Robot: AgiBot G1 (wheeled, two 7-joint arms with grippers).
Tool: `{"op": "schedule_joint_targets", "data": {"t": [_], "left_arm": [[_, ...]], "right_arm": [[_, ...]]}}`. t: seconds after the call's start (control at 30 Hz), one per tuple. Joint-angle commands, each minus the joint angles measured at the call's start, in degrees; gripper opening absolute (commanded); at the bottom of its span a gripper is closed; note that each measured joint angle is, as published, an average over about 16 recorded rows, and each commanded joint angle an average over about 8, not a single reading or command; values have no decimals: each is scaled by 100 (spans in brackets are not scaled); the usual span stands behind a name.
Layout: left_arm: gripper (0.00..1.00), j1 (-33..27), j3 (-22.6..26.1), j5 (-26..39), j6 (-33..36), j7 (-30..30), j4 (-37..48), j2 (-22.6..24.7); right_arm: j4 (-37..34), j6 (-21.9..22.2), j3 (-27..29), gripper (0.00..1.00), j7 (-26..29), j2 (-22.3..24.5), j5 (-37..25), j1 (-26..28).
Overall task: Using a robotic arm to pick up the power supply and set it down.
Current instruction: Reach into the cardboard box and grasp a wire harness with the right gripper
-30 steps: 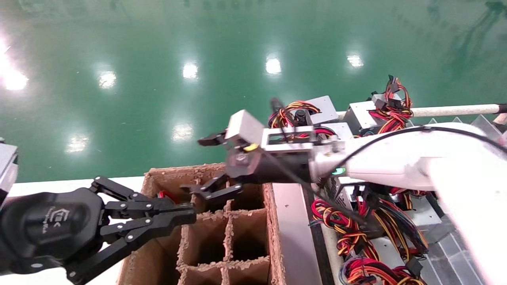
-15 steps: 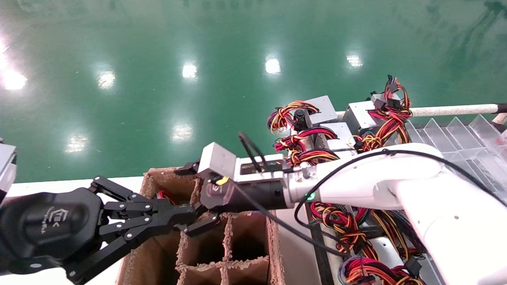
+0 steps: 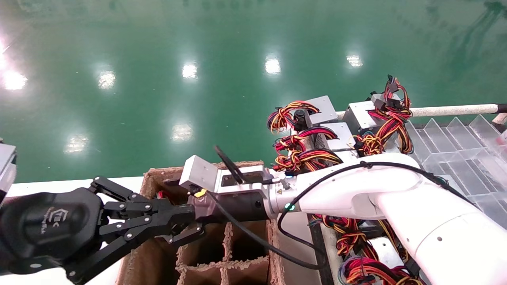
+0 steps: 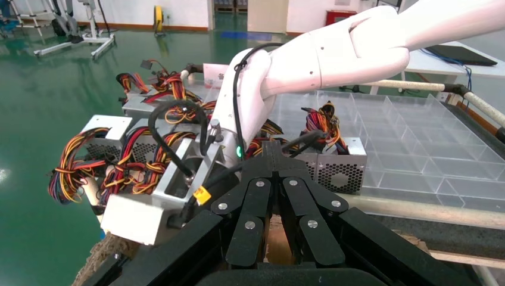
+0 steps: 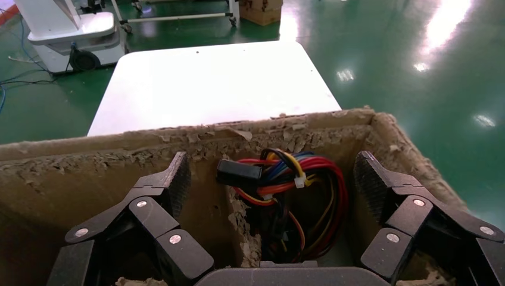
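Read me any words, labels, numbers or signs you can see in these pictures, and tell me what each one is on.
Nothing can be read as text.
White logo with a line of small lettering, on the left gripper body: too blurred to read.
Small yellow warning-triangle sticker on the right arm's wrist: a symbol only, no words legible.
Power supplies: no readable labels.

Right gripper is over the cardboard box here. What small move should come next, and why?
Probably ease the right gripper straight down into the compartment, then close. Its fingers are open and straddle the wire bundle lying in that corner cell of the cardboard box, not yet touching it. The left gripper sits shut close by.
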Motion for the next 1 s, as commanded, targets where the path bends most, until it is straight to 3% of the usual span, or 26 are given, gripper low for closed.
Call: {"op": "schedule_joint_targets", "data": {"t": [0.03, 1.0], "left_arm": [[0, 0, 0, 0, 0, 0, 0, 0], [0, 0, 0, 0, 0, 0, 0, 0]], "right_arm": [[53, 111, -164, 0, 32, 3, 95, 3], [-33, 460, -1426, 0, -72, 22, 1269, 299]]}}
